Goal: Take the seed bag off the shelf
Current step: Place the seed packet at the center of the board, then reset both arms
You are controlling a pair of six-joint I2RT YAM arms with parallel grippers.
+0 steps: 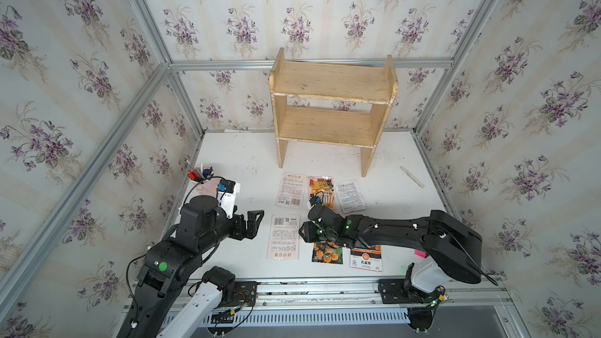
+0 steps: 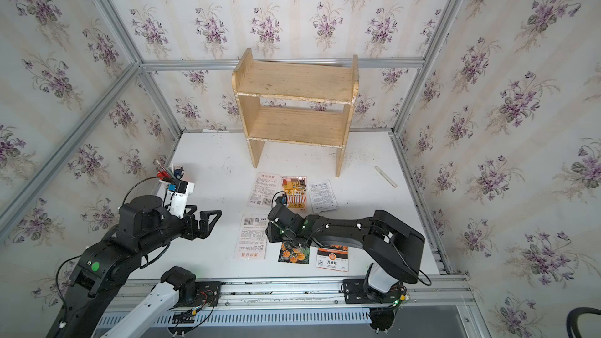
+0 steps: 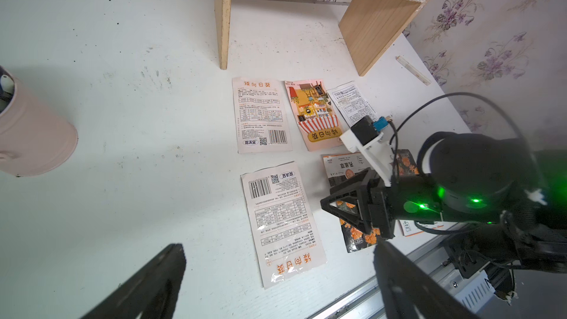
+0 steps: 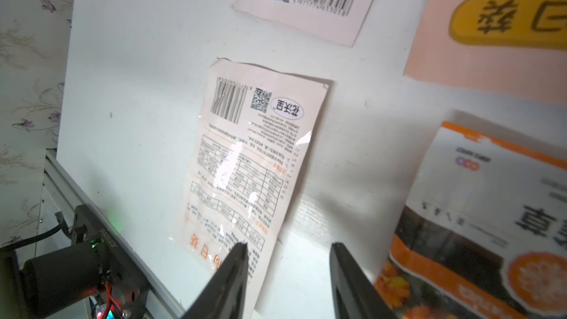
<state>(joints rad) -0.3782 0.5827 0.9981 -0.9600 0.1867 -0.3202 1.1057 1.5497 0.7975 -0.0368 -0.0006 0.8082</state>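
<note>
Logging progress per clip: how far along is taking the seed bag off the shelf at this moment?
Looks done: both tiers of the shelf are bare, and six seed bags lie flat on the table. In hand: nothing; the right gripper stands open beside the marigold bag, nothing between its jaws, and the left gripper is open too. Left: probably only drawing the arms back.

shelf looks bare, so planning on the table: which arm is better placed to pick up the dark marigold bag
Right. The right gripper hangs at the edge of the marigold bag, jaws apart; the left gripper sits beyond the pale barcode bag, farther off.
</note>
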